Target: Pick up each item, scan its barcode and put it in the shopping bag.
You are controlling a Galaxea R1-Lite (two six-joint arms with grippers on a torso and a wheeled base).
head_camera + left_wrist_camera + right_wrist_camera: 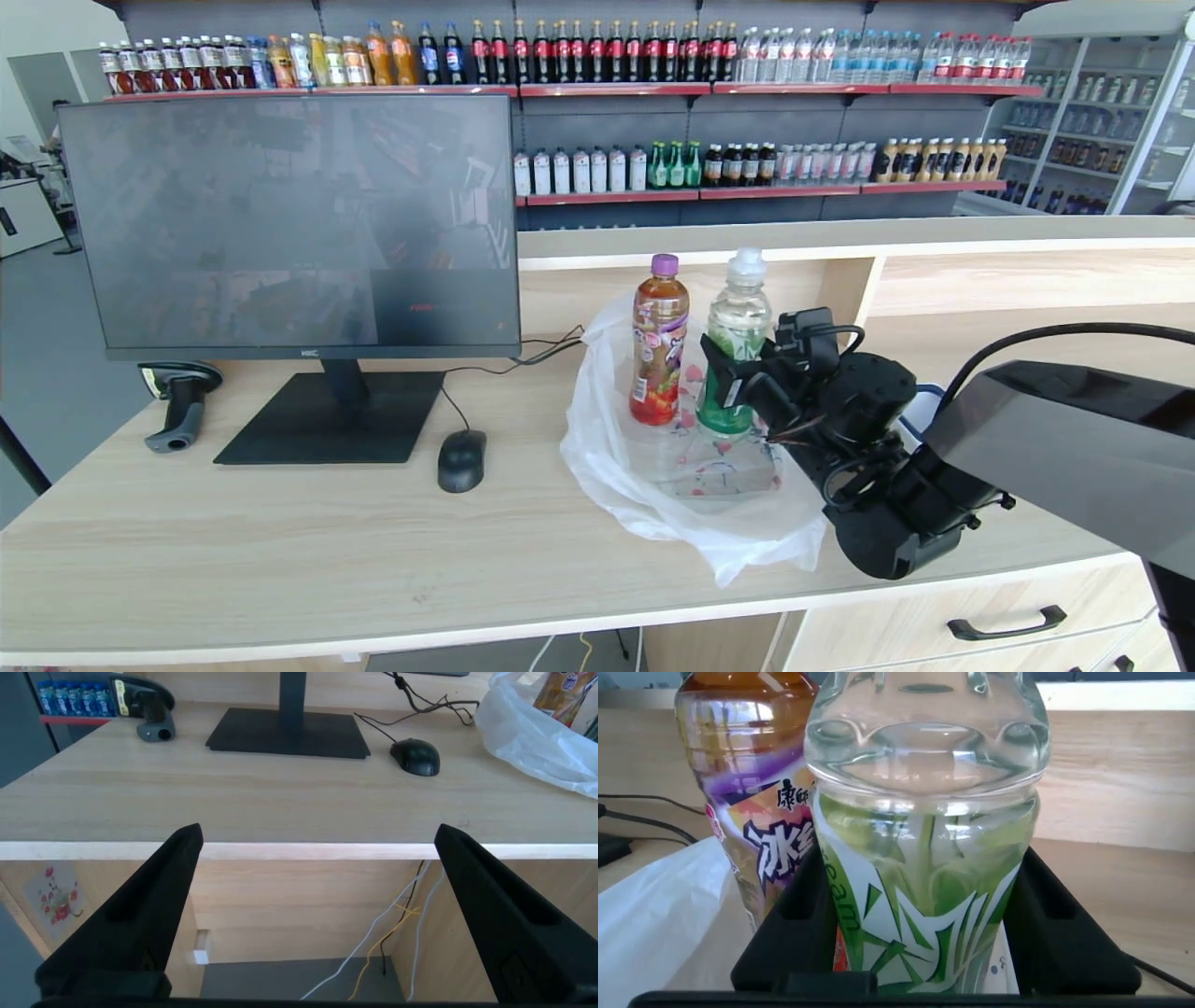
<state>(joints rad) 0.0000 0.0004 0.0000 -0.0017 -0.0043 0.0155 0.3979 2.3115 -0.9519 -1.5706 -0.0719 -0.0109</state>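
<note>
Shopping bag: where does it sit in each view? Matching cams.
Head view: shopping bag mid-counter, tea bottle standing on it.
Left wrist view: far corner of the picture, beyond the mouse.
Right wrist view: white edge beside the tea bottle; right gripper holds the green-label bottle.
Shared landmark: the tea bottle, in all three.

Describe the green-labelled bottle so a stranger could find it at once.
Right of the monitor on the wooden counter lies a white shopping bag with two bottles standing on it. The clear bottle is the right-hand one: white cap, green label, unlike the purple-capped orange drink bottle.
</note>
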